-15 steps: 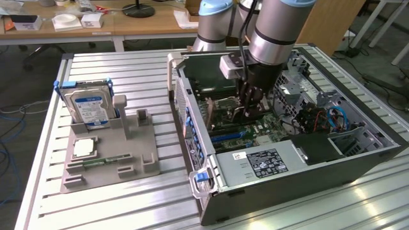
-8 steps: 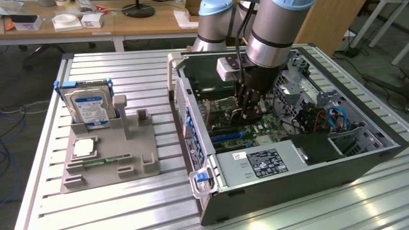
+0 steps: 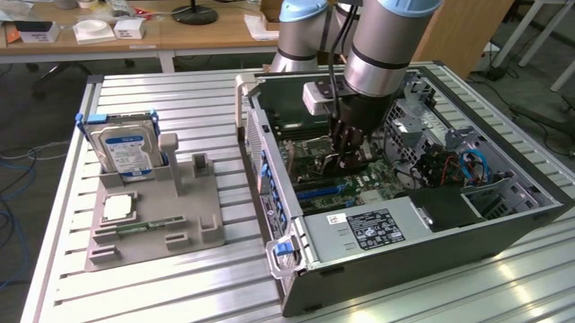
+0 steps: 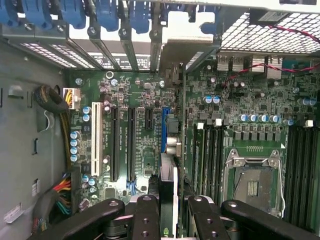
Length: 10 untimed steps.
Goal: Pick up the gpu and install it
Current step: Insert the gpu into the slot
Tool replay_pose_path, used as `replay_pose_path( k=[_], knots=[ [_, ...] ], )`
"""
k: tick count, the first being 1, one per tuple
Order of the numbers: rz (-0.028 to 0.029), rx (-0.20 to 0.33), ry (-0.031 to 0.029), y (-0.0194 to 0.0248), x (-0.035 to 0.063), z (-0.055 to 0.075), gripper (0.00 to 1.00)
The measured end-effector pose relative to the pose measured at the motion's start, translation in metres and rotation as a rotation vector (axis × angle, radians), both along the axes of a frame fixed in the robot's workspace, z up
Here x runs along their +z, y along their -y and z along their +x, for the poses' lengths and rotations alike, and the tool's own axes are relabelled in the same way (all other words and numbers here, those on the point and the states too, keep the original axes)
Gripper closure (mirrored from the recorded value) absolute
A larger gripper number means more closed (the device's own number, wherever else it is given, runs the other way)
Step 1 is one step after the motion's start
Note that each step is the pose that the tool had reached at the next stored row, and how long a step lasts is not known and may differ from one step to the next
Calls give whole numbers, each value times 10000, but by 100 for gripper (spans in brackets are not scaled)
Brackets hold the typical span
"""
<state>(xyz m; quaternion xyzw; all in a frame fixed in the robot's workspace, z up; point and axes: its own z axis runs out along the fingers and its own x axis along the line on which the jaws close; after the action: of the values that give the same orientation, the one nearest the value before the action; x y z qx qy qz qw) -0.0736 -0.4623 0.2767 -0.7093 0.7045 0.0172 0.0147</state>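
Deep in the case, the hand grips the gpu; the case label is unreadable

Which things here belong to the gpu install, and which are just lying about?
In the job: gpu, held by the gripper; blue motherboard slot; open computer case.
Lying about: hard drive, memory stick, grey holder.

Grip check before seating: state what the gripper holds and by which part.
The thin dark rectangular expansion card, pinched by the gripper along the edge facing away from the green motherboard.
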Motion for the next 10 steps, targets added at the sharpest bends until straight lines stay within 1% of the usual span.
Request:
replay_pose_path(
  k=[10],
  knots=[
    [-1,-11,1,2,-71,-1,73]
  ],
)
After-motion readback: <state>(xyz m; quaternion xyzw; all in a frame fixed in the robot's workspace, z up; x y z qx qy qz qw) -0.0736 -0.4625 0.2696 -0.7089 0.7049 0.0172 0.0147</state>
